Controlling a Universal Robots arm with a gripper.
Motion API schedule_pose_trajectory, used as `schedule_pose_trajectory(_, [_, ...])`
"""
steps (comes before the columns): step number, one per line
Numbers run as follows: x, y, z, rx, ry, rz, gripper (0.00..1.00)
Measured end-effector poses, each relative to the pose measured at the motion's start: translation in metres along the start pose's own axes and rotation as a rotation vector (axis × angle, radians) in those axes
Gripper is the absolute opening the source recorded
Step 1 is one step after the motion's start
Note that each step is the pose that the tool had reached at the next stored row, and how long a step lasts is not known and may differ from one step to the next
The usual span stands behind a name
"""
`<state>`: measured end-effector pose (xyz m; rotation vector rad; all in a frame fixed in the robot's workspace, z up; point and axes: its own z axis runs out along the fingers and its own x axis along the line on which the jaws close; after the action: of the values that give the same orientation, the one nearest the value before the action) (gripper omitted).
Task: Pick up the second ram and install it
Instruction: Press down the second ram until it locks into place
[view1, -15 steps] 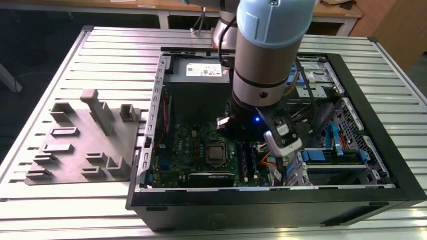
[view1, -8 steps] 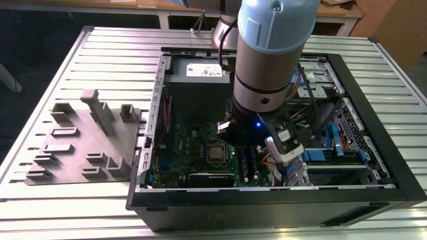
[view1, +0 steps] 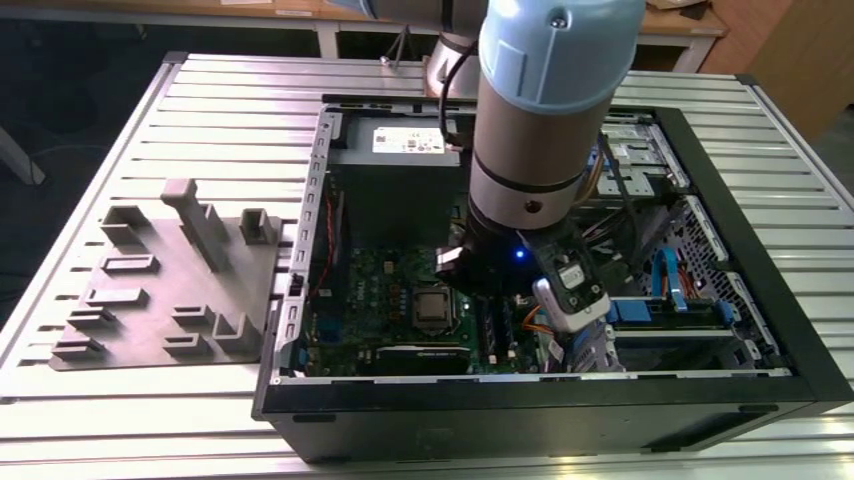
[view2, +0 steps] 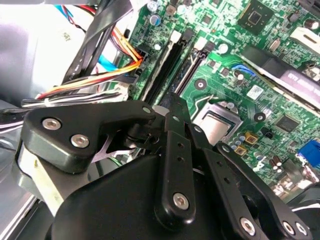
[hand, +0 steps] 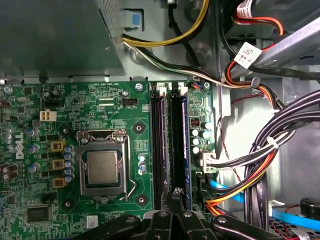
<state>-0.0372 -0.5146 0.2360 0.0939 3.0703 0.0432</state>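
Nearest in the first wrist view, the gripper hangs low over the motherboard, its two black fingertips closed against each other. From left to right lie the processor socket, a black slot, then the second ram standing in the next slot, and the bundled cables. Whether the fingertips touch its near end, I cannot tell.
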Motion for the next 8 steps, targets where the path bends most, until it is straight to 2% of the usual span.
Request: schedule_pose_trajectory(8, [0.0002,-0.0029,0.0057,0.0002,0.0000,0.000,0.07])
